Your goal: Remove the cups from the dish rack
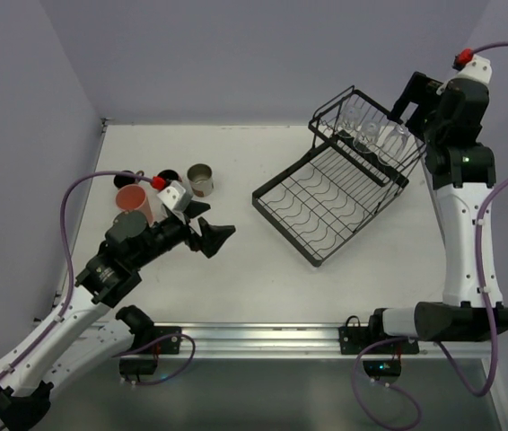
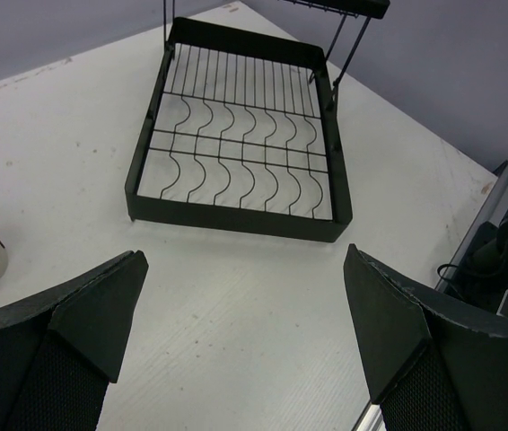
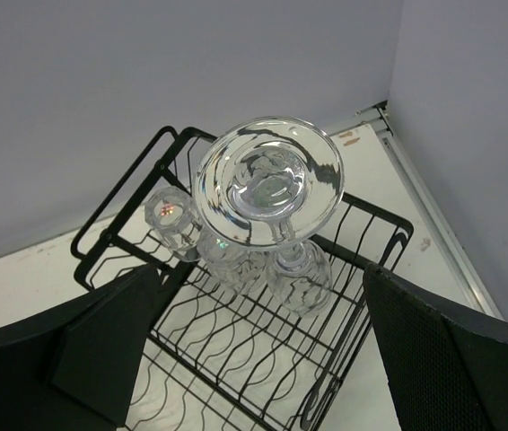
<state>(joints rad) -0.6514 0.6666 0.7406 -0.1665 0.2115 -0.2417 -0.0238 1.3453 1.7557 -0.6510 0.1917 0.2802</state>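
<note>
Counts four cups (image 1: 134, 202) out on the worktop (image 1: 236, 287), upper left. Spots clear glasses (image 1: 375, 135) waiting in the dish rack's (image 1: 326, 211) raised basket, upper right, right pincer (image 3: 258, 296) spread wide over them; left pincer (image 1: 214, 235) spread too, empty.

White table (image 1: 236, 287); lavender walls (image 1: 236, 54); metal rail (image 1: 263, 338) near edge.

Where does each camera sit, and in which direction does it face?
Top external: above, behind the bases, looking down on the table; left arm, right arm show.
Left wrist: on the left hand, facing the flat tray of the dish rack; open jaws show.
Right wrist: on the right hand, looking down at clear glasses in the rack's basket; open jaws show.
Shared: all show the rack.
</note>
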